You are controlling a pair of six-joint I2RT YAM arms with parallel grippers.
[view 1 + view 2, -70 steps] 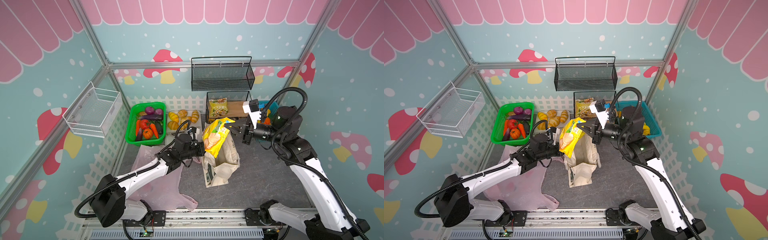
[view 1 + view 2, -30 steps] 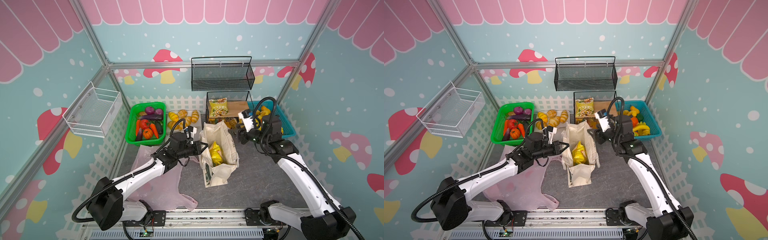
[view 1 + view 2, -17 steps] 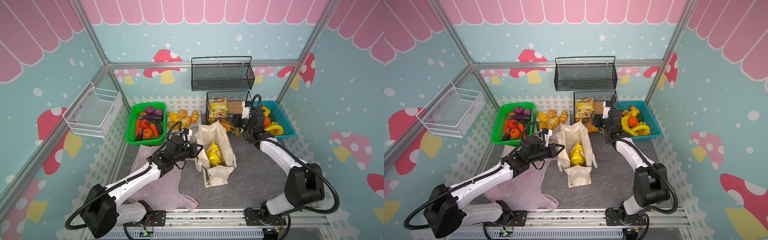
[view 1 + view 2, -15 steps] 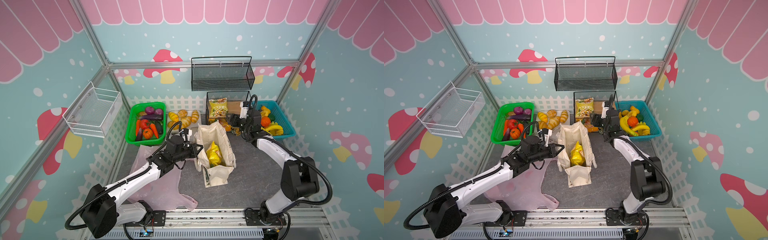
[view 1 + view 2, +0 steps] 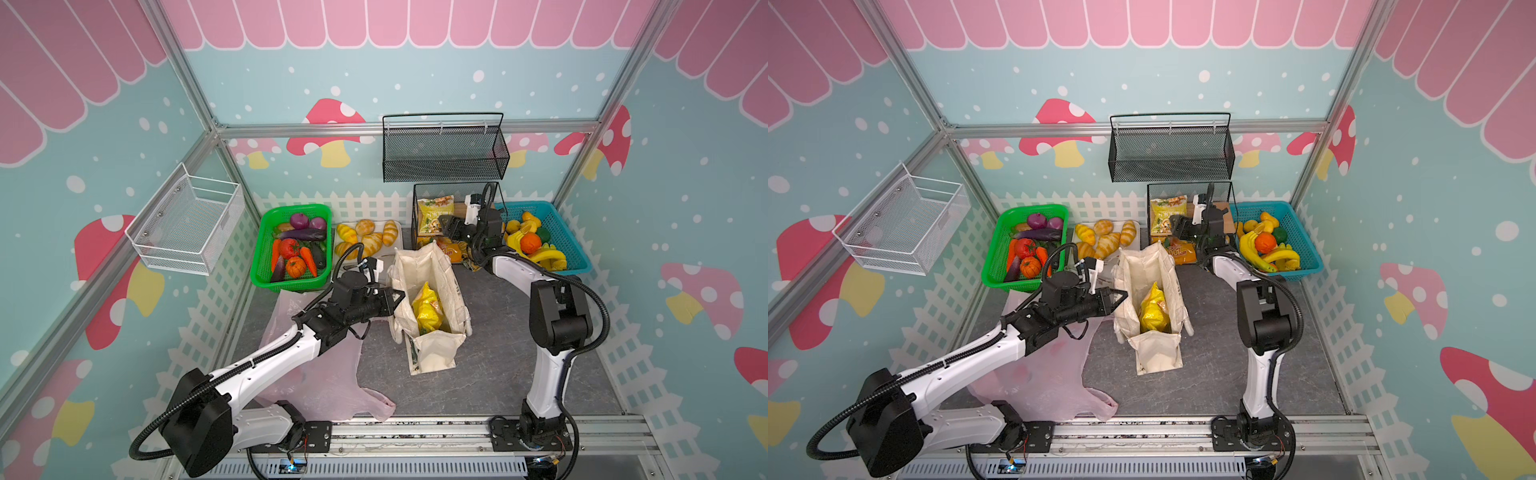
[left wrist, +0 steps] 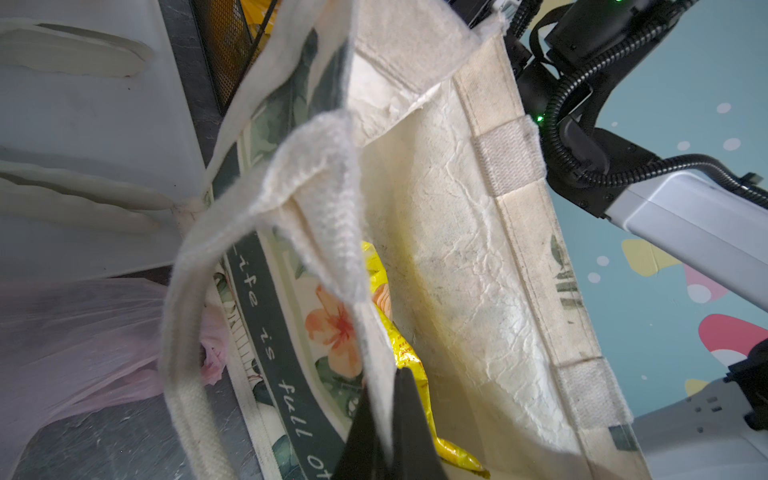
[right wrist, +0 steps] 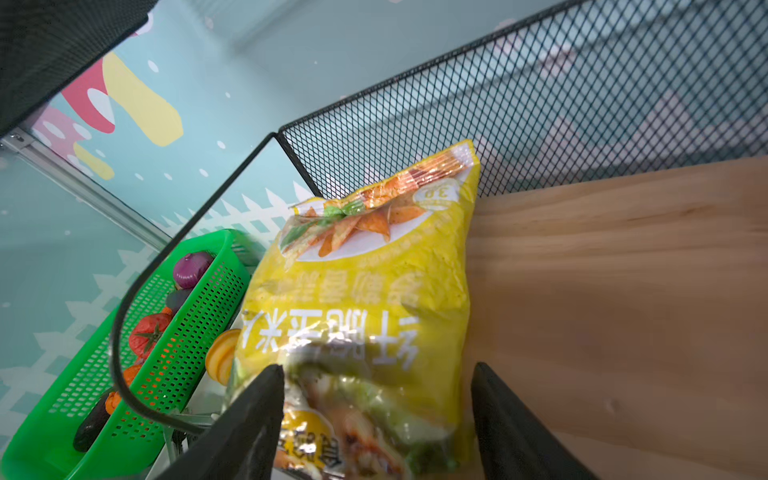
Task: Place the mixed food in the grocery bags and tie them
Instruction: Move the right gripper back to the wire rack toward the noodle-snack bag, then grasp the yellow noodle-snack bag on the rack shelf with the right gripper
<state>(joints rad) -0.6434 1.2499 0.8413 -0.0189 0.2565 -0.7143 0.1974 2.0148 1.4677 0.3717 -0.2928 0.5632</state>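
Tote (image 5: 434, 353): it stands open in the middle of the table.
Chip bag (image 5: 428, 307): it is already inside the tote.
Left gripper (image 6: 384, 415): it is pinched tight on the tote's rim and holds the mouth open.
Right gripper (image 7: 376, 374): it is in the black basket (image 5: 453, 184) at the table's back edge. Its jaws are wide, with the snack packet (image 7: 365, 291) between them. I think it is not squeezing the packet yet.
Snack packet: it leans up in the black basket and is not in a bag.
Veggies: the tomato (image 5: 289, 248), pumpkin (image 5: 296, 266), carrot (image 5: 308, 259) and eggplant (image 5: 278, 268) lie in the green basket (image 5: 291, 208) at the back left corner.
Pink bag (image 5: 320, 374): it lies flat near the front left corner, partly under the left arm, and it looks empty.
Done: one food is in the tote.
Left to do: grab the packet and drop it in a bag. Then pack the four veggies, and tie both bags.
How far: only the start, I think.
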